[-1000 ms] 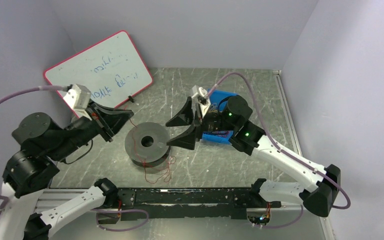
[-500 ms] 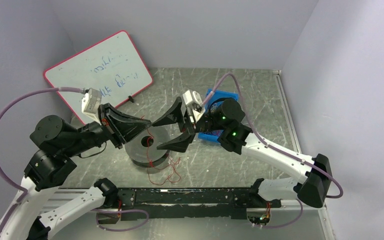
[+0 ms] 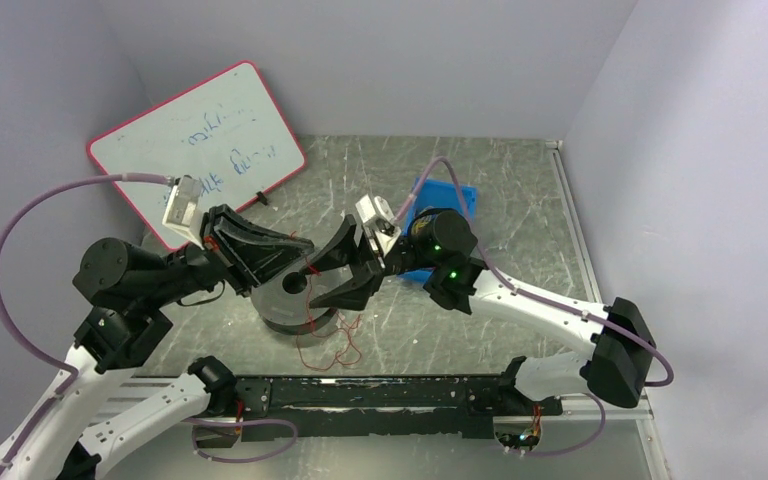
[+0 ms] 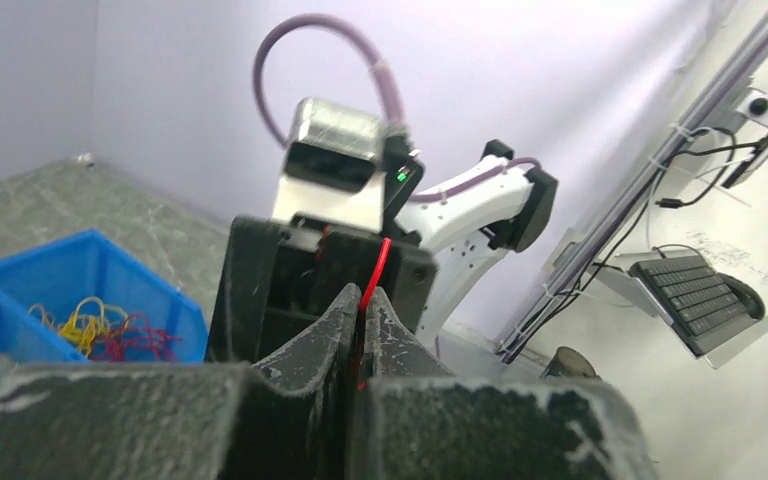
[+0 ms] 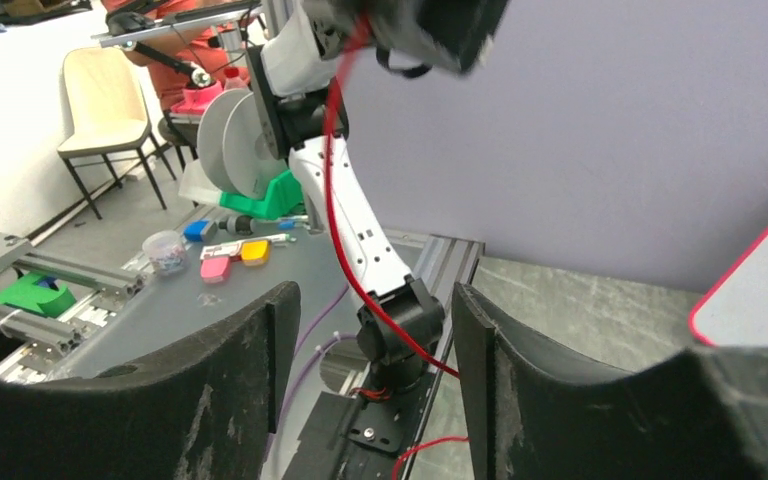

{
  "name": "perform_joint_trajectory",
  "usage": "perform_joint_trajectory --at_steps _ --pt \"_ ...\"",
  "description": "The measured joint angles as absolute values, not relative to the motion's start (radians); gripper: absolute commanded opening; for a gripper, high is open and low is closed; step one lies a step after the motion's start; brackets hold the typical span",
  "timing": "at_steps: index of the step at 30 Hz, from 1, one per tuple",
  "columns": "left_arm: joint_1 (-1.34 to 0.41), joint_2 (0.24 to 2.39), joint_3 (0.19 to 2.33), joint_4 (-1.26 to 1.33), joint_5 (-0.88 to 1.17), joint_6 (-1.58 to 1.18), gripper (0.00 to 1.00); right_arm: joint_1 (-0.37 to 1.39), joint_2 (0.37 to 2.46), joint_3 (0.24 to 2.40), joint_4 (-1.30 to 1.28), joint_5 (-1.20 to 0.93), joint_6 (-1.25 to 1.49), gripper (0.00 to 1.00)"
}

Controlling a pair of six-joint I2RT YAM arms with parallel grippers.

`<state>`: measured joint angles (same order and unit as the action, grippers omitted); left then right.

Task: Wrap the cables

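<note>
- My left gripper (image 3: 300,252) and right gripper (image 3: 312,285) are wearing matte black, wedge-shaped fingers (image 4: 310,330), scuffed grey along the edges.
- A white camera block (image 3: 182,203) is sitting just behind each claw.
- Thick purple cables (image 3: 20,230) are looping back from the claws over white arm links (image 3: 550,305) and black joints (image 3: 110,265).
- Small green lights (image 3: 447,274) are glowing behind my right claw.

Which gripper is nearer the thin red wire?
Left. The left gripper is shut on the thin red wire above the grey spool; the right gripper is open beside it, not gripping.
</note>
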<state>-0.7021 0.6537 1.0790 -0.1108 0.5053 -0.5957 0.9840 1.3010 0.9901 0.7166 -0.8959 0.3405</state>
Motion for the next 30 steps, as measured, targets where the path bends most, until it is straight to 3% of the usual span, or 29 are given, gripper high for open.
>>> perform_joint_trajectory --at_steps 22,23,25,30 --pt "-0.702 0.604 1.013 0.058 0.527 -0.651 0.07 0.984 1.258 0.889 0.942 -0.882 0.487 0.20" --pt "-0.702 0.601 1.011 0.058 0.527 -0.651 0.07 0.984 1.254 0.888 0.947 -0.882 0.491 0.17" --pt "-0.702 0.596 1.005 0.060 0.524 -0.651 0.07 0.984 1.243 0.883 0.962 -0.877 0.498 0.00" --pt "-0.702 0.583 0.974 0.060 0.514 -0.650 0.07 0.986 1.194 0.855 0.966 -0.842 0.500 0.00"
